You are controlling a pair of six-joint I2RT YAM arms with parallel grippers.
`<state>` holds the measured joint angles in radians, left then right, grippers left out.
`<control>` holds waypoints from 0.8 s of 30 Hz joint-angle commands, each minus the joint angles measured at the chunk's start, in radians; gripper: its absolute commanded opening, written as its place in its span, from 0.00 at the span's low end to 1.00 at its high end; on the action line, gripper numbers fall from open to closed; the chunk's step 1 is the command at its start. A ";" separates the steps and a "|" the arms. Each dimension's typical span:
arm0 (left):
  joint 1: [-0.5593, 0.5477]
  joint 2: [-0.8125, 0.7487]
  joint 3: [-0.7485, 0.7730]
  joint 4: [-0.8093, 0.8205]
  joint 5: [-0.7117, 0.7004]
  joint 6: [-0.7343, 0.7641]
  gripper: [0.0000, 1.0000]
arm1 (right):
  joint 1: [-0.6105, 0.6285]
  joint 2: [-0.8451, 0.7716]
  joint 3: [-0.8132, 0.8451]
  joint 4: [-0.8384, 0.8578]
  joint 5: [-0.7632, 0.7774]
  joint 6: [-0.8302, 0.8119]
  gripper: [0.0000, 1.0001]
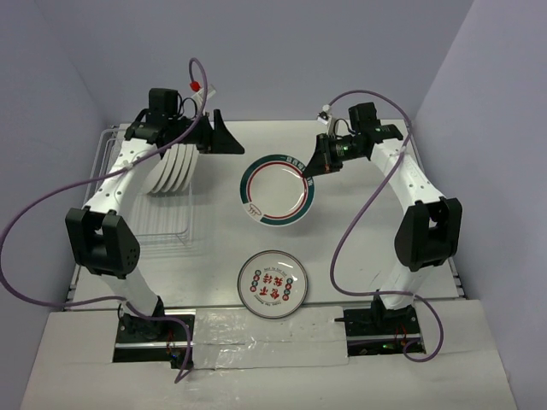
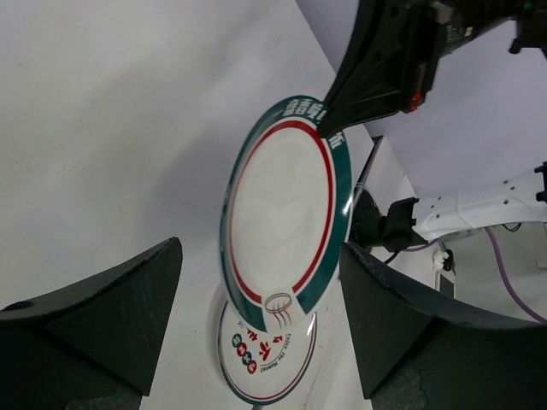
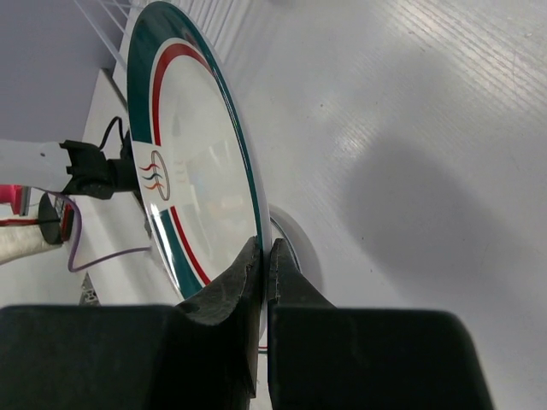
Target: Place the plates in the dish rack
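My right gripper (image 1: 313,172) is shut on the rim of a white plate with a green and red rim (image 1: 275,190), holding it off the table at centre back; it shows in the right wrist view (image 3: 192,171) and the left wrist view (image 2: 282,213). My left gripper (image 1: 215,137) is open and empty, just right of several plates (image 1: 173,167) standing in the wire dish rack (image 1: 162,226). A plate with red characters (image 1: 272,284) lies flat on the table near the front, also in the left wrist view (image 2: 261,363).
The rack sits along the table's left side. Purple cables loop from both arms. The table's near edge carries the two arm bases.
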<state>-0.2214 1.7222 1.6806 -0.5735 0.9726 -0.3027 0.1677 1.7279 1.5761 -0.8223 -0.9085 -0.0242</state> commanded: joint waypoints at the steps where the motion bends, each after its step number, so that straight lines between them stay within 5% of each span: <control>1: -0.015 0.016 -0.007 0.006 -0.038 0.033 0.83 | 0.000 -0.060 0.036 -0.011 -0.066 0.009 0.00; 15: -0.094 0.085 -0.111 -0.097 -0.032 0.134 0.61 | 0.000 -0.064 0.044 -0.009 -0.067 0.012 0.00; 20: -0.111 0.080 -0.142 -0.100 -0.018 0.148 0.40 | 0.000 -0.070 0.051 -0.009 -0.069 0.018 0.00; 24: -0.116 0.063 -0.176 -0.072 0.005 0.122 0.04 | -0.002 -0.070 0.064 -0.008 -0.061 0.021 0.00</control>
<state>-0.3325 1.8168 1.5242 -0.6617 0.9451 -0.1936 0.1696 1.7222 1.5776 -0.8421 -0.9127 -0.0303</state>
